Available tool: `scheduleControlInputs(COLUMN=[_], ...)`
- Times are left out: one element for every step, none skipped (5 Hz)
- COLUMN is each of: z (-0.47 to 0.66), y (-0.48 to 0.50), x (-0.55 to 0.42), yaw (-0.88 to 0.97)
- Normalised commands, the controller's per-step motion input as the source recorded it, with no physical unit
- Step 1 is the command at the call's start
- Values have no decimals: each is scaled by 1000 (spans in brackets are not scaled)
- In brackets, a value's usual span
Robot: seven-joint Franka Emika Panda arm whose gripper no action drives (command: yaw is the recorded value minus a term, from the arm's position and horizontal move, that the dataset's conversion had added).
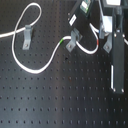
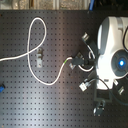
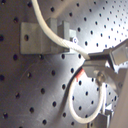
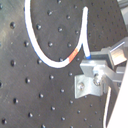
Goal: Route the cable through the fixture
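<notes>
1. The black perforated breadboard [image 1: 60,100] fills the frame in the first exterior view and most of it in the second; everything else sits on it.
2. The Panda arm [image 2: 114,55] stands at the second exterior view's right, reaching toward the middle of the board.
3. The cable [image 1: 30,67], a thin white cord, enters from the first exterior view's left, loops up, passes the left fixture [image 1: 26,36], sags in a broad arc and rises to the middle fixture [image 1: 73,41]. We note a green band [image 1: 61,42] just before that clip and a red band [image 4: 73,55] beyond it, near the fingers.
4. A third fixture [image 1: 104,31] stands toward the first exterior view's right, partly hidden by the arm.
5. The gripper [image 3: 102,62] appears narrowly closed near the red band; we cannot tell whether it actually pinches the cord.
6. We judge the routing partly done: the cord already lies in the grey clip [image 3: 42,37]. The next move likely calls for drawing the free length, kept taut and low, toward the remaining fixture.
</notes>
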Motion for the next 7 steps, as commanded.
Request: scheduleControlInputs(z=[-456,-562,-312,-121,0,-1,0], y=[-123,-76,-38,-66,-2,-24,-25], x=[44,114,117,102,-1,-14,-17], yaw=[486,346,440,691,877,908,894])
